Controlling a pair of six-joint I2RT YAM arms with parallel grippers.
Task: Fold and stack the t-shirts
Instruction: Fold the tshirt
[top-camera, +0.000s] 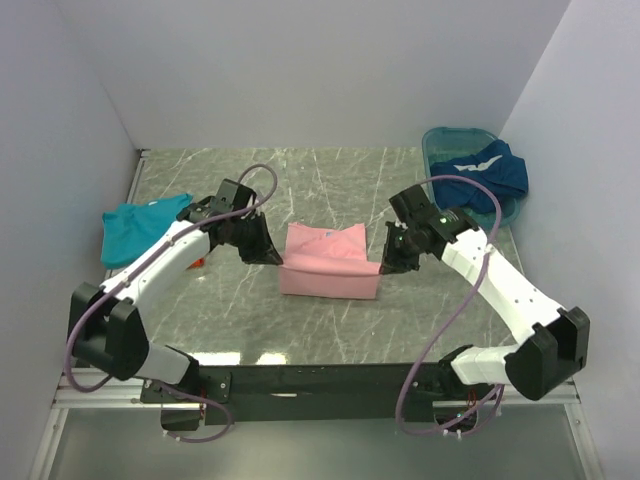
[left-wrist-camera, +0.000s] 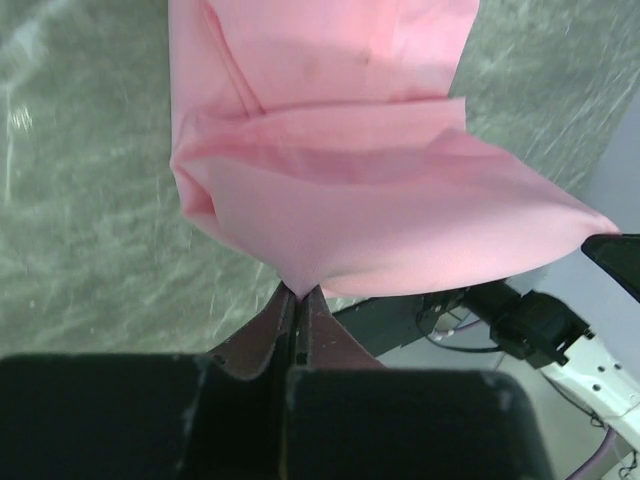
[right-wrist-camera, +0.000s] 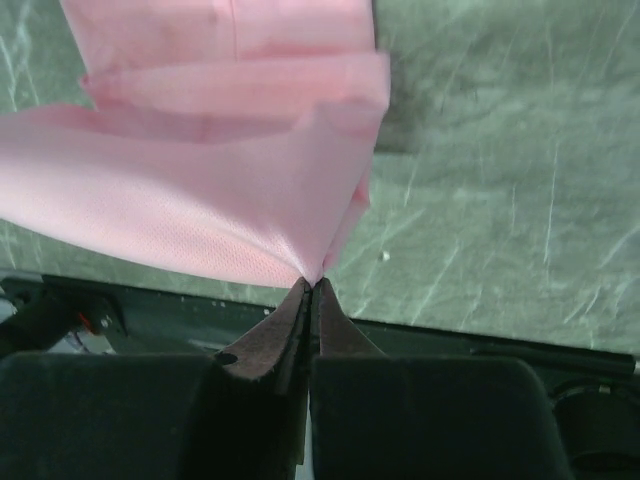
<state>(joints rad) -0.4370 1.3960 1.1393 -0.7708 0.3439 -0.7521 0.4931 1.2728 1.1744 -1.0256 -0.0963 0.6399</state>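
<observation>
A light pink t-shirt (top-camera: 330, 262) lies partly folded in the middle of the table, its near edge lifted. My left gripper (top-camera: 277, 259) is shut on its near left corner, and my right gripper (top-camera: 383, 267) is shut on its near right corner. In the left wrist view the pink t-shirt (left-wrist-camera: 380, 220) runs into the pinched tips of the left gripper (left-wrist-camera: 297, 293). The right wrist view shows the pink cloth (right-wrist-camera: 200, 190) drawn to a point in the right gripper (right-wrist-camera: 312, 283). A teal t-shirt (top-camera: 135, 228) lies at the left. A dark blue t-shirt with white trim (top-camera: 483, 175) sits at the back right.
A teal plastic basin (top-camera: 438, 140) holds the dark blue shirt in the back right corner. White walls close in the table on three sides. A small orange-red thing (top-camera: 198, 262) peeks out under the left arm. The black mounting rail (top-camera: 320, 385) runs along the near edge.
</observation>
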